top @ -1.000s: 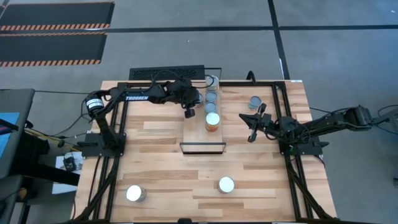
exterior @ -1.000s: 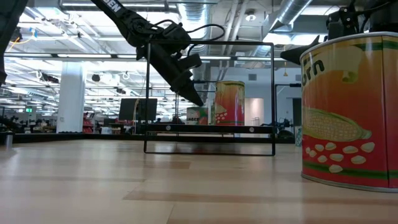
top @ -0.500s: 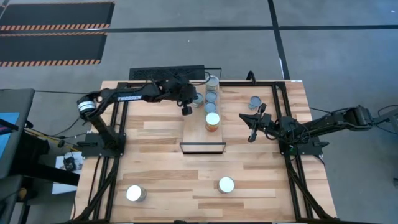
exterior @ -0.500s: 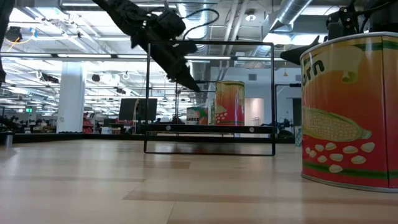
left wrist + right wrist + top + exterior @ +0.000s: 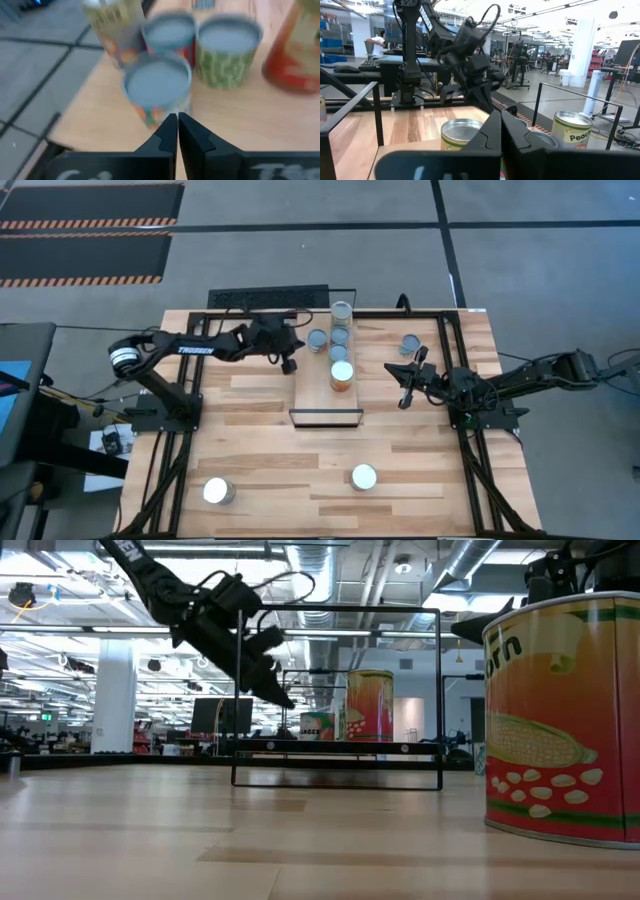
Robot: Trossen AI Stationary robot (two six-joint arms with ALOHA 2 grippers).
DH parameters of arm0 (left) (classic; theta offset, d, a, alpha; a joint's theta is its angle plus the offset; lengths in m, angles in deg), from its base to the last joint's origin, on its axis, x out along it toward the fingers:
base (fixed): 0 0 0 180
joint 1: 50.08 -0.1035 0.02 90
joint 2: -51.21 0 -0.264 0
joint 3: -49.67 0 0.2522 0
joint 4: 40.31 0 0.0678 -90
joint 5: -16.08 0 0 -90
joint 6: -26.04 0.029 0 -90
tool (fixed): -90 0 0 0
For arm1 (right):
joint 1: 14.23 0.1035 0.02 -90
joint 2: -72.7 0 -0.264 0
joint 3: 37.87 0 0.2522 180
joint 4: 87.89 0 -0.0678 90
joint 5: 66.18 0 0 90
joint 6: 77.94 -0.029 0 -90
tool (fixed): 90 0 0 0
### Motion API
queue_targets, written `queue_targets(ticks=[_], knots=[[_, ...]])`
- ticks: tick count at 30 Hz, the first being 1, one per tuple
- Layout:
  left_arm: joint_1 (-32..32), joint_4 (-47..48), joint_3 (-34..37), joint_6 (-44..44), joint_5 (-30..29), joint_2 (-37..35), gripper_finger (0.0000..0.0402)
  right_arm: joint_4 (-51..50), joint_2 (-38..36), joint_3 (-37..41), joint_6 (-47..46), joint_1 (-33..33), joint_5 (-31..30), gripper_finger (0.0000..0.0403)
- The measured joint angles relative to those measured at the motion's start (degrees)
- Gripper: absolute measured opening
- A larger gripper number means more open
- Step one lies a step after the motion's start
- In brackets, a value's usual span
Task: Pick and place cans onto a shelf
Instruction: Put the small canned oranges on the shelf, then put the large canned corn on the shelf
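Light smooth wood makes up the narrow long shelf (image 5: 322,395) on its black metal frame, standing at the middle of the wide planked wooden tabletop (image 5: 250,450), and we see five small metal cans on it: an orange-labelled can with a bright silver top (image 5: 342,375) nearest the shelf's middle, and four bluish-grey-topped cans (image 5: 338,338) clustered at the far end. Our left gripper (image 5: 288,363) hangs in the air just beside the shelf's left edge, its two dark fingers (image 5: 167,134) pressed together and holding nothing. Our right gripper (image 5: 406,390) waits to the right of the shelf, fingers likewise together and empty. A grey-topped can (image 5: 410,343) stands behind it on the tabletop. Two silver-topped cans (image 5: 216,491) (image 5: 364,477) stand well apart near the front edge.
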Motion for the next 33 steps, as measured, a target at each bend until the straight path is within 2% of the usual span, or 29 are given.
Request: queue_targets(ticks=[10, 29, 33], knots=[[-0.3, -5.4, -0.1, 0.0, 0.3, 5.2, 0.0004, 0.3, 0.0, 0.0, -0.2, 0.7, 0.0, 0.0011], [-1.9, -11.1, -0.1, -0.5, 2.7, 7.1, 0.0004, 0.5, 0.0, 0.0, -0.1, 0.7, 0.0, 0.0011], [-1.9, -12.7, 0.3, -0.4, 2.8, 4.1, 0.0004, 0.6, 0.0, 0.0, 0.3, 0.7, 0.0, 0.0011]])
